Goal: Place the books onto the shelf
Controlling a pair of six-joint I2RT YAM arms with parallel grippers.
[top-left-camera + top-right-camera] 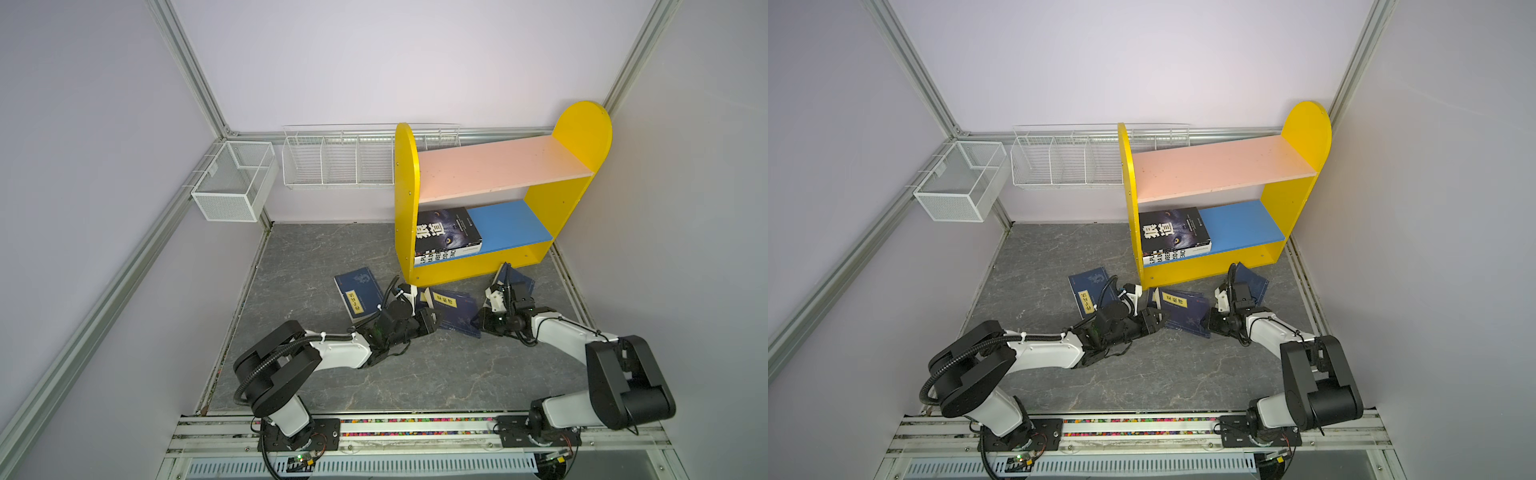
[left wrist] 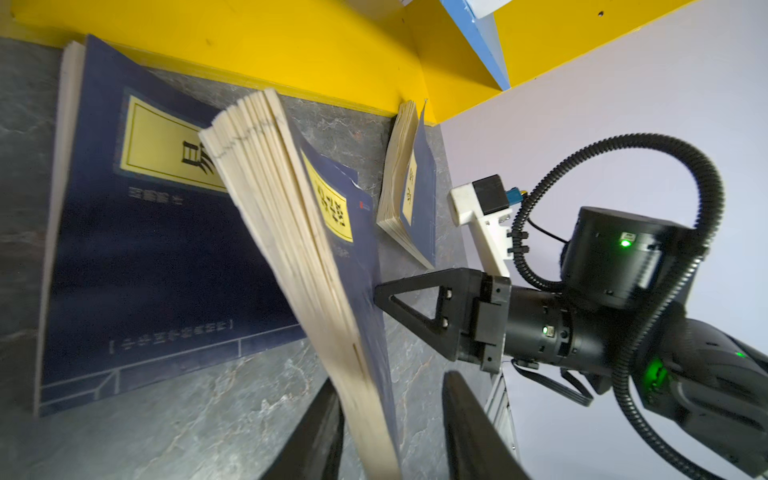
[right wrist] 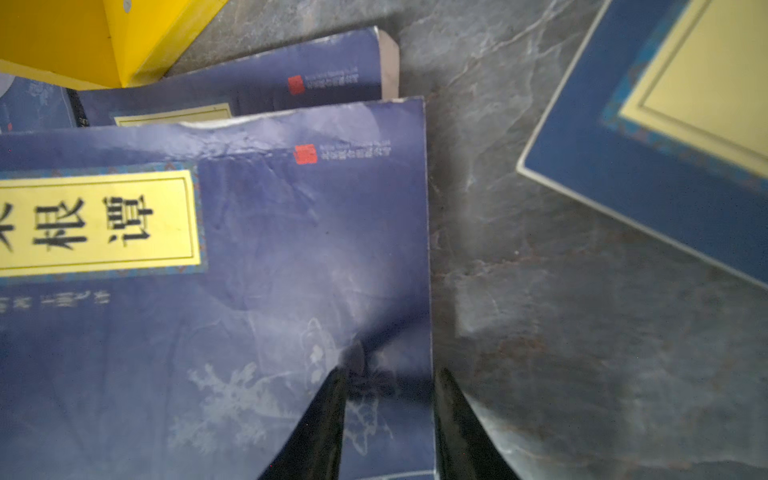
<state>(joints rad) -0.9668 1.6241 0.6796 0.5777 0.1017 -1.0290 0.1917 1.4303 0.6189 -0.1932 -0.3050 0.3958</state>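
The shelf (image 1: 498, 166) (image 1: 1221, 166) stands at the back right. A black book (image 1: 446, 230) lies on a white-and-blue book (image 1: 428, 257) on its blue lower board. In front of the shelf, my right gripper (image 3: 392, 372) (image 1: 478, 318) is shut on the edge of a navy book (image 3: 249, 249) (image 2: 291, 208), which is tilted up off the floor. My left gripper (image 2: 390, 380) (image 1: 432, 316) straddles that book's opposite edge. One finger touches the pages and the other stands apart from the cover. Three more navy books (image 1: 359, 293) (image 2: 145, 249) (image 1: 521, 282) rest on the floor.
Two white wire baskets (image 1: 232, 183) (image 1: 336, 160) hang on the left and back walls, left of the shelf. The shelf's yellow base (image 2: 291, 50) runs close behind the floor books. Aluminium frame rails border the grey marble floor (image 1: 374, 386).
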